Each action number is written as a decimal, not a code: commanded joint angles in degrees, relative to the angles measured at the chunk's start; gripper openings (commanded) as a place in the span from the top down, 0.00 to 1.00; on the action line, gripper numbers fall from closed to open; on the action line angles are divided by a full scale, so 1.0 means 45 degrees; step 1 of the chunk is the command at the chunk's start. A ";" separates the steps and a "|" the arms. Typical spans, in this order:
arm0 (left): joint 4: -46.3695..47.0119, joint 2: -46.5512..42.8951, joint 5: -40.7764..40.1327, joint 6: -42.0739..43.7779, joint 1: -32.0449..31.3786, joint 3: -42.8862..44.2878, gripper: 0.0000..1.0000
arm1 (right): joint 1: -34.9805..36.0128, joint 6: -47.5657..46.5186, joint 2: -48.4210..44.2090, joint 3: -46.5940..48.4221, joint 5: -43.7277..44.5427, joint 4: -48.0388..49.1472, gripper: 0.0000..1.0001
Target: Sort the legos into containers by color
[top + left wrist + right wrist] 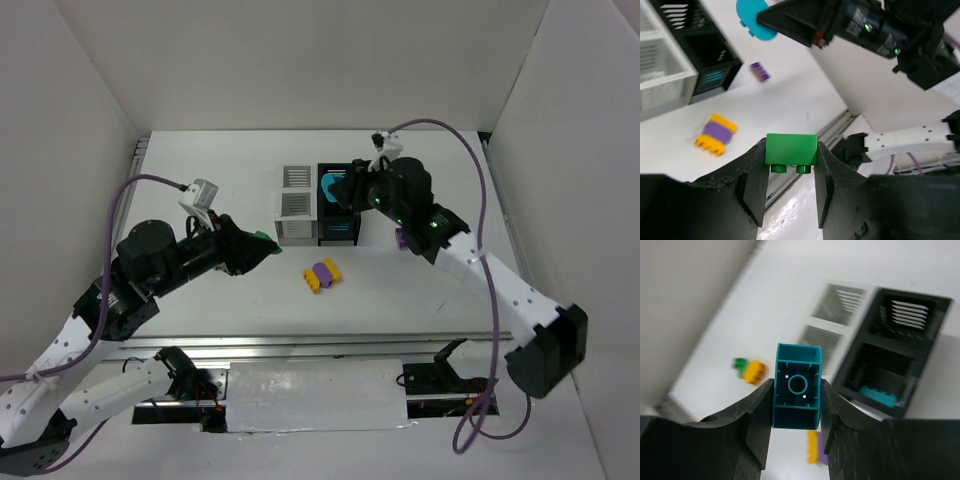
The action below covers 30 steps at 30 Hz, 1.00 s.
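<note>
Two legos are gripped. The left gripper (pixel 791 161) pinches a green lego (pixel 791 149) at centre-left of the top view. The right gripper (pixel 796 392) pinches a teal lego (pixel 797 384) at upper centre, overlapping the containers (pixel 298 205).

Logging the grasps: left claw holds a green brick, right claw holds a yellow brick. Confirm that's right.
Wrong in one respect: the right claw holds a teal brick, not a yellow one, as the right wrist view shows. The left claw does hold a green brick.
</note>
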 commanded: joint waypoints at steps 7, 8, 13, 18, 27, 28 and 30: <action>-0.2479 -0.0903 -0.2003 0.0640 0.0002 0.0814 1.00 | -0.0100 -0.1586 0.4348 0.2938 0.3722 -0.3528 1.00; -0.2596 -0.0962 -0.2061 0.0640 0.0002 0.0794 1.00 | -0.0062 -0.1587 0.4737 0.3211 0.3761 -0.3568 1.00; -0.2832 -0.1216 -0.1964 0.0757 -0.0017 0.0619 1.00 | -0.0081 -0.1548 0.5560 0.3759 0.3838 -0.3666 1.00; -0.2890 -0.1275 -0.1886 0.0777 0.0002 0.0345 1.00 | -0.0061 -0.1762 0.6361 0.4150 0.4326 -0.3958 0.97; -0.2812 -0.0885 -0.2354 0.0602 0.0002 0.0345 1.00 | -0.0100 -0.1607 0.6265 0.4268 0.3937 -0.3920 0.43; -0.2831 -0.0691 -0.2645 0.0563 0.0002 0.0325 1.00 | -0.0100 -0.1529 0.6033 0.4249 0.3898 -0.3901 0.23; -0.3103 -0.0359 -0.3095 0.0407 0.0002 0.0481 1.00 | -0.0081 -0.1412 0.5700 0.4132 0.3704 -0.3725 0.02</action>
